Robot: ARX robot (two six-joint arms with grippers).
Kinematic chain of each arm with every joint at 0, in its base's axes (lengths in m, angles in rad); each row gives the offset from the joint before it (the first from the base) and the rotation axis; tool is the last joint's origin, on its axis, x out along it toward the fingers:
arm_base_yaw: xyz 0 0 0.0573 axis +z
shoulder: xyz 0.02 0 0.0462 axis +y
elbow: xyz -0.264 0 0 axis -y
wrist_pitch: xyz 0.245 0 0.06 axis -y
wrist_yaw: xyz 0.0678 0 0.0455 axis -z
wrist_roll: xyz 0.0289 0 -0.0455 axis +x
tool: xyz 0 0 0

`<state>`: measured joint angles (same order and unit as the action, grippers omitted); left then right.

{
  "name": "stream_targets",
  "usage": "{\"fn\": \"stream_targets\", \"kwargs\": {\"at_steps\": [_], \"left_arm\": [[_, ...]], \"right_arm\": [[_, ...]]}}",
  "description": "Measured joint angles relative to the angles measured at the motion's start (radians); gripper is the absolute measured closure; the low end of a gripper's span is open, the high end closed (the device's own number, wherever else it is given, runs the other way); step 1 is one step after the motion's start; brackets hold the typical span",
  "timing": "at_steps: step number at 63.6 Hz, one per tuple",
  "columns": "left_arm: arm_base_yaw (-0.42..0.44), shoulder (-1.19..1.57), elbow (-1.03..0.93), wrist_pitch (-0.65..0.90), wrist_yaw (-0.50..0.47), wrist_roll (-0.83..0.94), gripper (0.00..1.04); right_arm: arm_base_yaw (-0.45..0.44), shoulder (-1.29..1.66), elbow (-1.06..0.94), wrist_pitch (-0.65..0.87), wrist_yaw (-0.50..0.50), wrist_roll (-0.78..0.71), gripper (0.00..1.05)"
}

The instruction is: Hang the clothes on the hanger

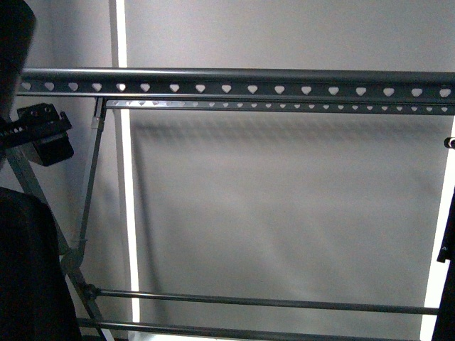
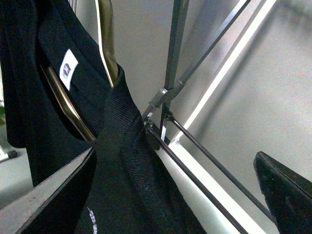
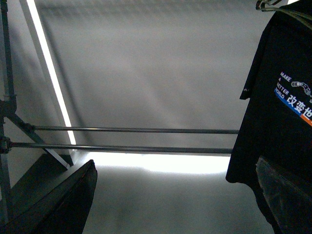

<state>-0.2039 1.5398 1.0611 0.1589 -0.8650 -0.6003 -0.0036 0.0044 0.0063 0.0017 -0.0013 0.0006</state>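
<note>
Front view: the clothes rack point(image 1: 234, 79) top rail, punched with hearts, spans the upper frame.

Left wrist view: the black T-shirt point(image 2: 122, 161) hangs on a brass-coloured coat hanger point(image 2: 108, 44) at frame left, beside the rack's legs. The left gripper point(image 2: 174, 153) has its fingers spread wide.

Right wrist view: the printed T-shirt hangs at the right edge. The right gripper point(image 3: 175, 161) has its fingers spread wide.

Grey metal rack point(image 1: 234, 77) — heart-punched top rail, thin lower bars — black T-shirt point(image 2: 122, 170) beside one leg.
</note>
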Motion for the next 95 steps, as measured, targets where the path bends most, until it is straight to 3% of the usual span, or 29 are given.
{"fn": "stream_targets", "kwargs": {"at_steps": [5,15,37,47,57,65,75,95], "left_arm": [[0.001,0.062,0.051,-0.061,0.004,-0.075,0.07],[0.002,0.206,0.141,-0.035,0.014,-0.134,0.07],[0.011,0.230,0.175,-0.023,0.037,-0.125,0.64],[0.003,0.178,0.093,0.053,0.059,-0.107,0.84],[-0.005,0.084,-0.016,0.127,0.125,-0.079,0.98],[-0.018,-0.023,-0.126,0.203,0.230,0.016,1.00],[-0.030,-0.188,-0.246,0.232,0.436,0.161,1.01],[0.055,-0.396,-0.379,0.156,0.988,0.423,1.01]], "right_arm": [[0.000,0.000,0.000,0.000,0.000,0.000,0.07],[0.000,0.000,0.000,0.000,0.000,0.000,0.07],[0.000,0.000,0.000,0.000,0.000,0.000,0.07],[0.000,0.000,0.000,0.000,0.000,0.000,0.07],[0.000,0.000,0.000,0.000,0.000,0.000,0.07],[0.000,0.000,0.000,0.000,0.000,0.000,0.07],[0.000,0.000,0.000,0.000,0.000,0.000,0.07],[0.000,0.000,0.000,0.000,0.000,0.000,0.07]]}}
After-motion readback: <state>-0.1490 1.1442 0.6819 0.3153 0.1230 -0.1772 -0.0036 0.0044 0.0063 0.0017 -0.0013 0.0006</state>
